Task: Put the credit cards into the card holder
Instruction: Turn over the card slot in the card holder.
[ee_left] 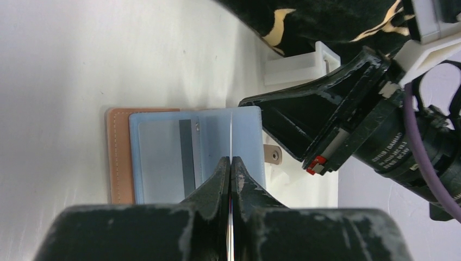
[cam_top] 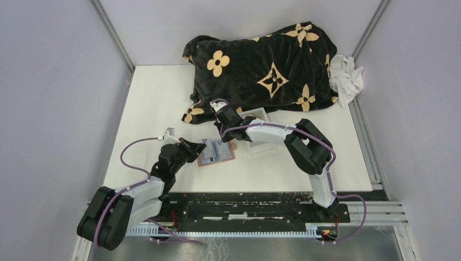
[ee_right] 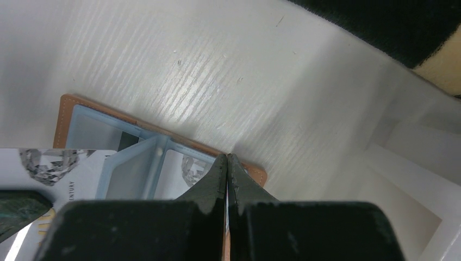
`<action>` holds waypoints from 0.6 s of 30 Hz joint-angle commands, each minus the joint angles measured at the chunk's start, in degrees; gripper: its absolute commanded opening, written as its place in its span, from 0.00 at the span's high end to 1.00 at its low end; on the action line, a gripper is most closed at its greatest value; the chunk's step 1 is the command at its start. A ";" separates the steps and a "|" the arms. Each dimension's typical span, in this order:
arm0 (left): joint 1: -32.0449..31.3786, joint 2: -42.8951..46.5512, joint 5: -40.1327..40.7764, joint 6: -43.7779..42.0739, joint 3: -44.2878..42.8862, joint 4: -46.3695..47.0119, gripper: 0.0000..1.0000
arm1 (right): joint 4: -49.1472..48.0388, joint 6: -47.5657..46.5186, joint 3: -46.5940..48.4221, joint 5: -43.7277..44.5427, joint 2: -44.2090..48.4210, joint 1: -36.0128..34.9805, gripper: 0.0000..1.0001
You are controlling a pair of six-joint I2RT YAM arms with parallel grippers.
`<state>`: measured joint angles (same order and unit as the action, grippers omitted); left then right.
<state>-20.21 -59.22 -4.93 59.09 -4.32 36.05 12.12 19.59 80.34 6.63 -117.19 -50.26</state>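
1. The left gripper (ee_left: 231, 163) pinches a card (ee_right: 60, 163) by one edge and holds it over the open holder (ee_left: 118, 163). The holder lies flat on the table (cam_top: 157, 98), between the two arms.
2. The right gripper (ee_right: 226, 161) is pressed together at the holder's far edge. I cannot tell whether it nips a sleeve leaf.
3. Risk: the card's corner catches a sleeve lip, and the card twists or slips in the pinch.
4. Risk: the light holder slides under the push if the right gripper does not pin it.
5. Risk: the grippers work close together, so a wide swing could knock one against the other.
6. Surroundings: the tray (cam_top: 260, 148) sits just beside the holder, under the right arm. The blanket (cam_top: 261, 60) lies behind it, and the cloth (cam_top: 345, 79) is well apart.
7. I see nothing barring the sleeve mouth.
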 commanded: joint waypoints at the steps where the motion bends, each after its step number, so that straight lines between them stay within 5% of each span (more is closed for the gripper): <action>1: 0.29 -3.49 -2.06 0.93 -0.78 6.96 0.97 | -0.14 -0.52 2.83 1.48 0.40 -0.19 0.99; 18: -0.74 -10.01 -2.48 0.93 -1.63 11.69 0.97 | 0.03 -1.07 2.01 3.34 1.09 -0.18 0.99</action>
<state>-20.38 -67.51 -6.61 59.09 -4.34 43.11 13.10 19.35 80.79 7.92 -117.19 -50.26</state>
